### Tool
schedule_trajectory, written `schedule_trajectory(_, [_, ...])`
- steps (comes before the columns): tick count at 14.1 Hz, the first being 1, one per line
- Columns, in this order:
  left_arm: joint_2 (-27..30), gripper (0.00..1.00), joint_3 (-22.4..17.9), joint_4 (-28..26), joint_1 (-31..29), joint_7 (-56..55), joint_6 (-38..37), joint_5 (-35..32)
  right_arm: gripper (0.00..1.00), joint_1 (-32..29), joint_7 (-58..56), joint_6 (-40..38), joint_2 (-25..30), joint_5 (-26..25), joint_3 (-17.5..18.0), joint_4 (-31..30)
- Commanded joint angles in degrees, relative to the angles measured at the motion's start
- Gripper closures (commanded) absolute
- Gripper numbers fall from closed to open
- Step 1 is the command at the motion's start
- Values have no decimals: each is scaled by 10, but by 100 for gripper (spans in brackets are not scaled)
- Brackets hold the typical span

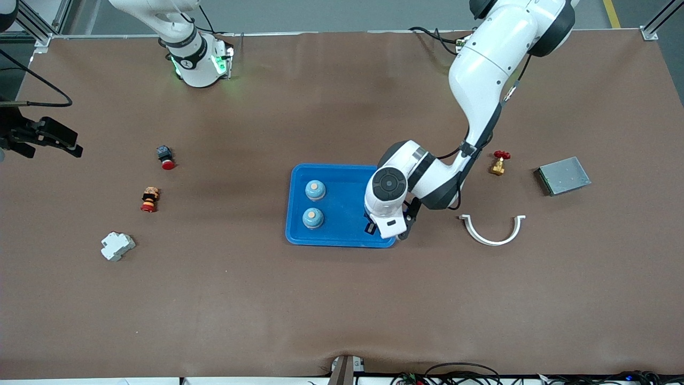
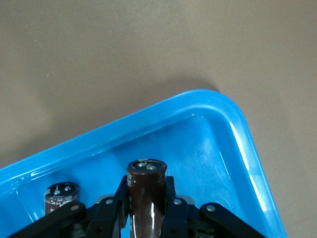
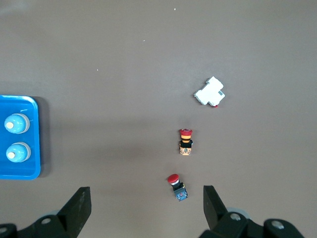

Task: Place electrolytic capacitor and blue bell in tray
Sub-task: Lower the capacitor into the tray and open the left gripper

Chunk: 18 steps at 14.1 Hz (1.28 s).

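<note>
The bright blue tray (image 1: 342, 241) lies mid-table. Two blue bells (image 1: 315, 190) (image 1: 312, 217) stand in it, one nearer the front camera than the other. My left gripper (image 1: 382, 227) is low inside the tray's corner toward the left arm's end, shut on a dark brown electrolytic capacitor (image 2: 146, 198) with silver terminals. A second brown capacitor (image 2: 62, 196) stands on the tray floor (image 2: 208, 153) beside it. My right gripper (image 3: 147, 198) hangs open and empty high over the right arm's end of the table, with the tray (image 3: 32, 148) and both bells (image 3: 16, 123) off to one side.
Toward the right arm's end lie a red-capped push button (image 1: 165, 156), a red-and-yellow button (image 1: 150, 199) and a white breaker (image 1: 117, 246). Toward the left arm's end sit a brass valve with a red handle (image 1: 499, 162), a grey metal box (image 1: 563, 175) and a white half-ring (image 1: 492, 231).
</note>
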<state>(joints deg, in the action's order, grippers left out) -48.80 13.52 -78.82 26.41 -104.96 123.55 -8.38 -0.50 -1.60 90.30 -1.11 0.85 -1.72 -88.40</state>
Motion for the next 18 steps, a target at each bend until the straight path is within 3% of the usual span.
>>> schedule_trajectory(1, [0,100,-8,0,7,-9,8,-15,0,-3,22,-3,25,-5,1,-24])
schedule_trajectory(16, [-17,100,-8,0,8,-9,19,-28,0,-9,34,-2,25,3,2,-37])
schedule_trajectory(17, [-17,97,-8,0,8,-9,19,-31,0,-9,34,-1,25,9,2,-38])
schedule_trajectory(18, [-17,80,-8,0,8,-9,19,-31,0,-9,34,-1,25,20,1,-38])
